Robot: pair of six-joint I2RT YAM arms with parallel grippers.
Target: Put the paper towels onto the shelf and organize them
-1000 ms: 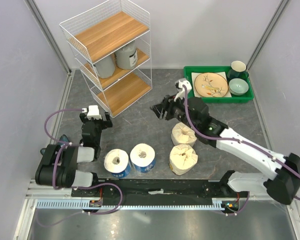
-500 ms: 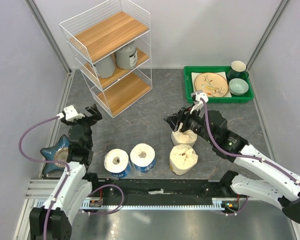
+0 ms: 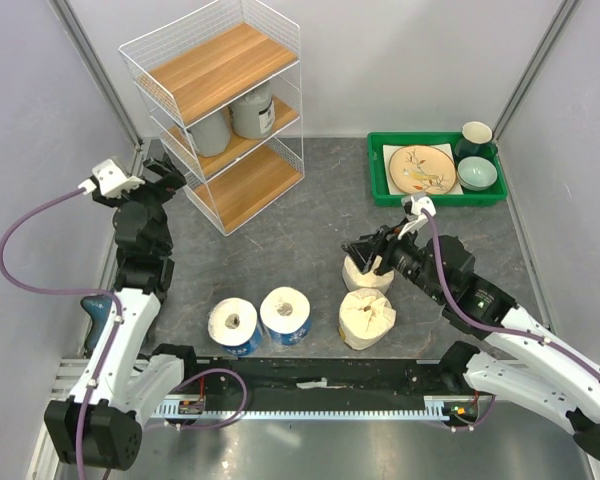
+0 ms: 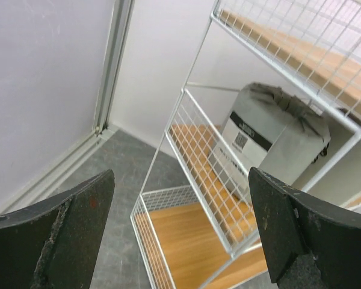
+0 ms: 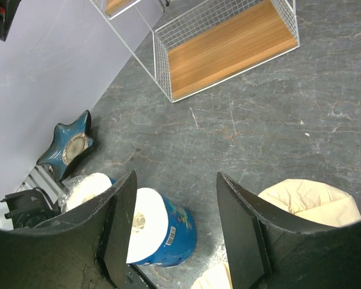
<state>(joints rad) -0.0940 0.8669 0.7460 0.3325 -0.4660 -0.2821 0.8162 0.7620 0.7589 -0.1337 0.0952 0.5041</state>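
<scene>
Behind shelf (image 3: 215, 70) wires: grey rolls (image 3: 251, 112) partly hidden | left jaws apart | right jaws apart

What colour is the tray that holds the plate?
The tray is green; it shows best in the top external view.

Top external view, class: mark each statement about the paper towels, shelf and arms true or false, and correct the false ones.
1. Two grey-wrapped rolls stand on the middle tier of the shelf. True.
2. Both blue-wrapped rolls are on the bottom tier. False: they sit on the table, near the arm bases.
3. The right fingers are shut on a cream roll. False: they are open, with nothing between them.
4. The green tray holds a plate. True.
</scene>
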